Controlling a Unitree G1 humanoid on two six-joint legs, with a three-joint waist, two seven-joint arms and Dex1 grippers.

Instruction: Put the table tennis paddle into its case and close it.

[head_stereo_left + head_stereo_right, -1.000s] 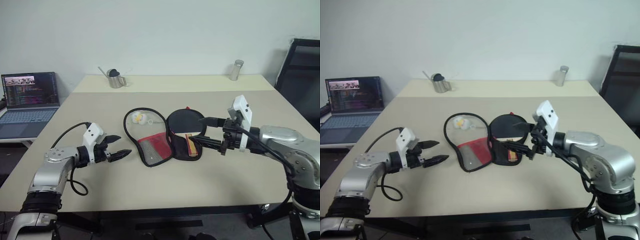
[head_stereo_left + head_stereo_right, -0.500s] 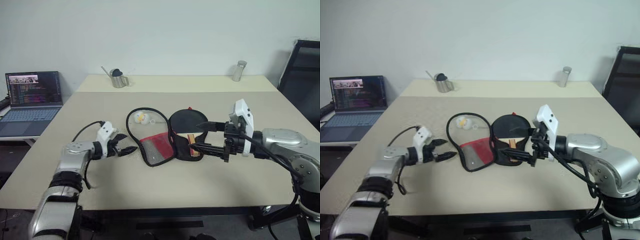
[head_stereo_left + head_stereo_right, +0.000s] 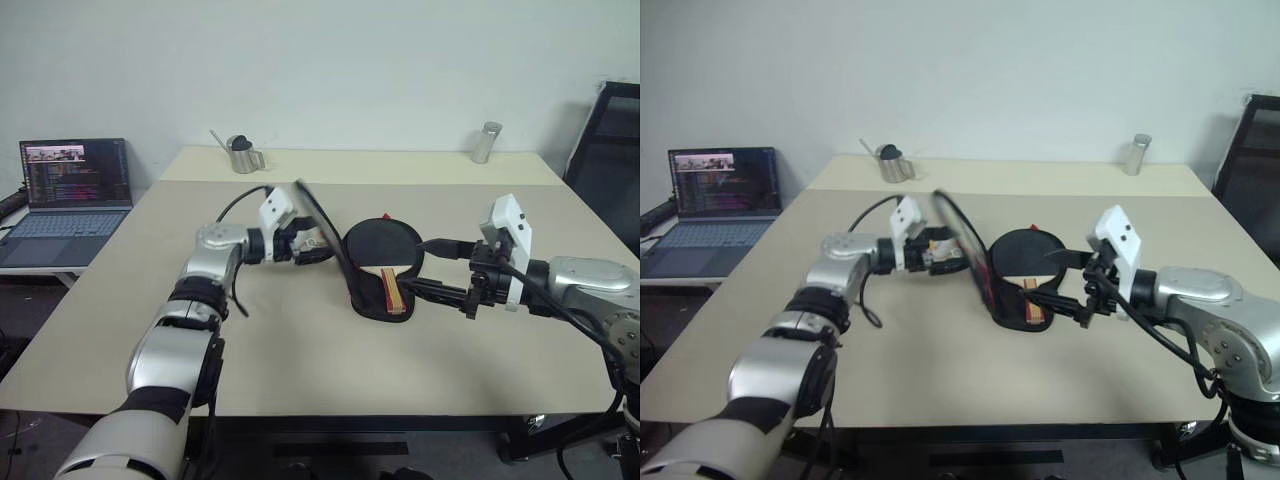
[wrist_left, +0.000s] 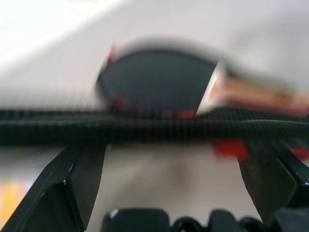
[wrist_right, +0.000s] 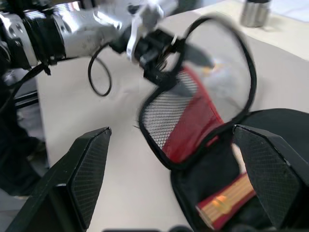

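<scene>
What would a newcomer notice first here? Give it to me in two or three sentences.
The case lies mid-table with its flap raised on edge, the left hand at that flap, fingers spread. Inside the lower half lies the table tennis paddle, black face up, pale handle toward the robot. The right hand hovers open beside the case, and a laptop glows on a side table on the robot's left.

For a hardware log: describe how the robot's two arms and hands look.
Both arms are rounded silver shells with black joint bands. Each wrist carries a white block, and a loose black cable loops along each forearm. The left hand and right hand each end in two black fingers, wedge-shaped with a fine crosshatched inner face.
</scene>
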